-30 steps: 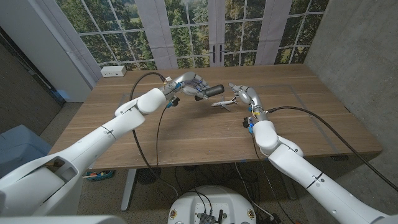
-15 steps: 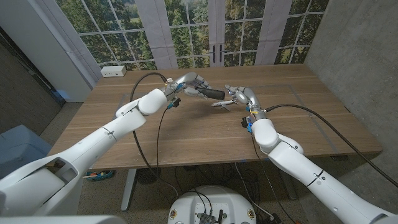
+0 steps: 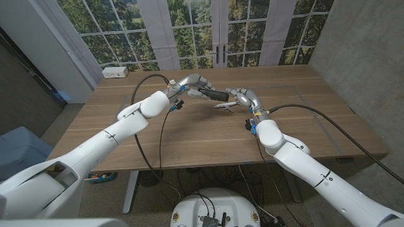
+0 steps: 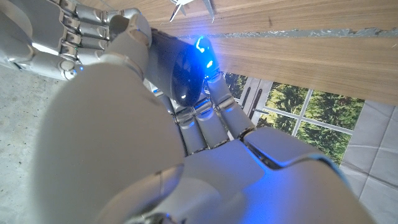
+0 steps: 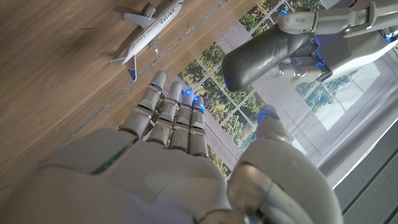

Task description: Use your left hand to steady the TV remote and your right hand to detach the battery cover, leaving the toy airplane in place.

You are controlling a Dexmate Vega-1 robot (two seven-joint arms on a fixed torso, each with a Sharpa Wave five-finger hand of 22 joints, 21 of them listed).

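desk (image 3: 189, 135): the big wooden top carries the plane; nothing on it has shifted over the last second.

left robot hand (image 3: 191, 84): my fingers are wrapped round one end of the remote and hold it up off the desk, its free end pointing toward my right side. It sits much where it was a second ago, with the remote swung slightly more toward my right hand.

right robot hand (image 3: 243, 96): this is the real change. A second ago it stood apart from the remote; now it has closed in slightly, its fingertips still short of the remote's free end. Fingers are straight and spread, holding nothing (I judge it is arriving, not yet working the cover).

remote (image 3: 213, 94): dark, held in the air above the desk's far middle, just beyond the plane.

toy plane (image 3: 225, 105): on the desk just below the two hands, unmoved, as the task wants.

meaning: steadying looks done; the cover is still to come off.

views: the right wrist view shows the clear gap between my open right hand (image 5: 168, 155) and the rounded end of the remote (image 5: 264, 59), which the head view squashes into apparent contact. The left wrist view shows my left fingers (image 4: 205, 121) cupped beneath the remote (image 4: 183, 71).
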